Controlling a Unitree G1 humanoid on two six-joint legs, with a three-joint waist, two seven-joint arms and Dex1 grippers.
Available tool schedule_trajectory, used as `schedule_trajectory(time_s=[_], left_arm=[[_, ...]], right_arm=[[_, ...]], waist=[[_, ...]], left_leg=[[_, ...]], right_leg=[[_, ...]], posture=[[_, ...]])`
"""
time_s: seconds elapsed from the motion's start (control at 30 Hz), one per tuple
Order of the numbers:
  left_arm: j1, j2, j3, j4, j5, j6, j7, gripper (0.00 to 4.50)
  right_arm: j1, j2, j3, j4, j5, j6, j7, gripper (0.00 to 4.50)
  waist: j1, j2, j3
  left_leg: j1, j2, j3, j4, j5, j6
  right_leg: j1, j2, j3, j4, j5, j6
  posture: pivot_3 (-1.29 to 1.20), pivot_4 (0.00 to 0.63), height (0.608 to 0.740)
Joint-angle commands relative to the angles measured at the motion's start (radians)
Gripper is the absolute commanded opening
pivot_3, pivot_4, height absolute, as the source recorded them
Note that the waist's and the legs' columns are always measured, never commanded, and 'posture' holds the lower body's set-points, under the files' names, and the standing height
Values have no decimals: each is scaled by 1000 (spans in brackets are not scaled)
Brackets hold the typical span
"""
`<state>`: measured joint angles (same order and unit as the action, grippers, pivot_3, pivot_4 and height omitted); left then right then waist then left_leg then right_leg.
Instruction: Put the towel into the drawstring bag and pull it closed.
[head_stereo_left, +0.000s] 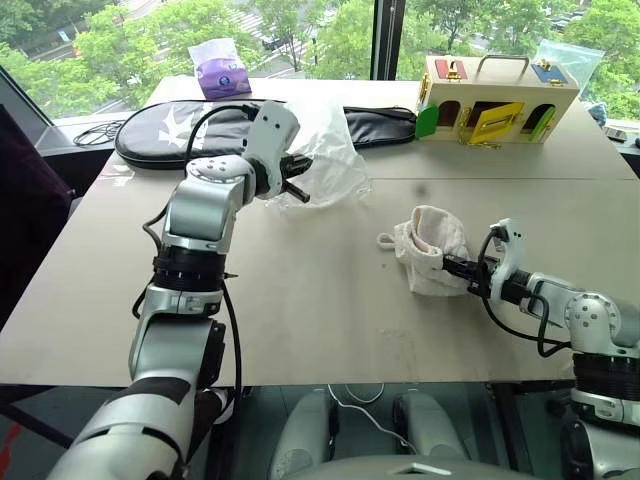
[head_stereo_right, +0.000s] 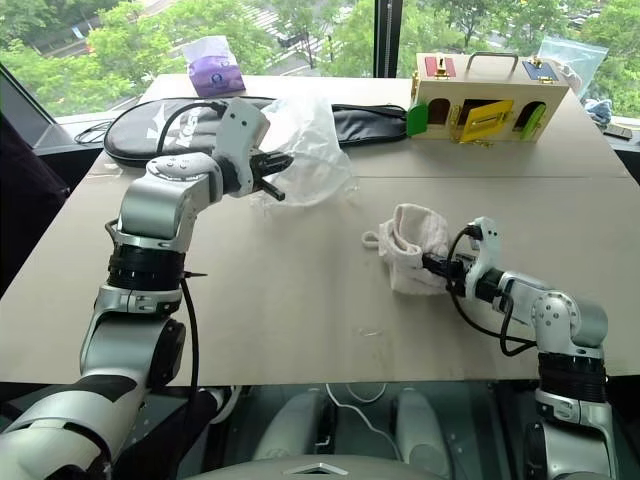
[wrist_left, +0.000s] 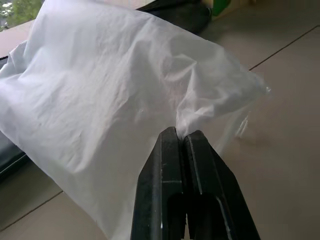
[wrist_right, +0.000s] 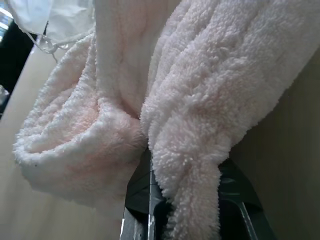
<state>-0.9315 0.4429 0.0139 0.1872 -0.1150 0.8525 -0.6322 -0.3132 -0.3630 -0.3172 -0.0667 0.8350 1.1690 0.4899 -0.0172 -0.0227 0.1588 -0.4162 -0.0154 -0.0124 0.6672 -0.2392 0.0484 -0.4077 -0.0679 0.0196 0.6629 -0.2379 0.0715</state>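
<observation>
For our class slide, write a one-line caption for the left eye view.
Left hand holds the drawstring bag above the table; right hand grips the towel.

Colours and patterns, placed against the table (head_stereo_left: 300, 300), which is plain tan.

- Towel (head_stereo_left: 430, 245): off-white, faintly pink in the right wrist view, fluffy ribbed pile; on the table's right half.
- Drawstring bag (head_stereo_left: 330, 150): thin translucent white, unpatterned; over the table's far middle.
- Left gripper (head_stereo_left: 297, 180) and right gripper (head_stereo_left: 455, 268): black fingers on silver-grey arms.
- Racket cover (head_stereo_left: 180, 130): black with a white emblem; along the table's far edge.
- Packet (head_stereo_left: 222, 70): clear with purple print; at the table's far left.
- Wooden box (head_stereo_left: 495, 100): pale wood with green, yellow, red and blue panels; at the table's far right.
</observation>
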Motion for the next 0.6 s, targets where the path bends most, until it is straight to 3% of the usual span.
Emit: schedule_trajectory(time_s=[0.03, 0.2, 0.4, 0.5, 0.6], left_arm=[[-47, -15, 63, -15, -79, 61, -4, 0], [-68, -21, 77, -28, -177, 153, -50, 0], [-79, -8, 65, -34, -242, 222, -75, 0], [-91, -13, 77, -42, -288, 269, -84, 0], [-113, -17, 95, -41, -321, 328, -63, 0]], right_arm=[[0, 17, -83, -110, 173, 36, 37, 40], [-21, 10, -67, -238, 330, 54, 57, 40], [-103, 55, -3, -291, 376, -35, 32, 40], [-111, 62, 91, -286, 277, -100, 39, 40], [-89, 26, 215, -242, 74, -255, 91, 40]], waist=[[1, 2, 1], [0, 5, 3], [0, 5, 3], [0, 5, 3], [2, 5, 4]], left_leg=[[0, 0, 0, 0, 0, 0], [-1, -1, 1, 0, 0, 0], [-1, -1, 0, 0, 0, 0], [-1, -1, 0, 0, 0, 0], [-1, -2, 1, 0, 0, 0]], right_leg=[[0, 0, 0, 0, 0, 0], [-1, -1, 0, 0, 0, 0], [-1, -1, 0, 0, 0, 0], [-1, -1, 0, 0, 0, 0], [-1, -1, 0, 0, 0, 0]], posture=[[0, 150, 740], [0, 150, 740], [0, 150, 740], [0, 150, 740], [0, 150, 740]])
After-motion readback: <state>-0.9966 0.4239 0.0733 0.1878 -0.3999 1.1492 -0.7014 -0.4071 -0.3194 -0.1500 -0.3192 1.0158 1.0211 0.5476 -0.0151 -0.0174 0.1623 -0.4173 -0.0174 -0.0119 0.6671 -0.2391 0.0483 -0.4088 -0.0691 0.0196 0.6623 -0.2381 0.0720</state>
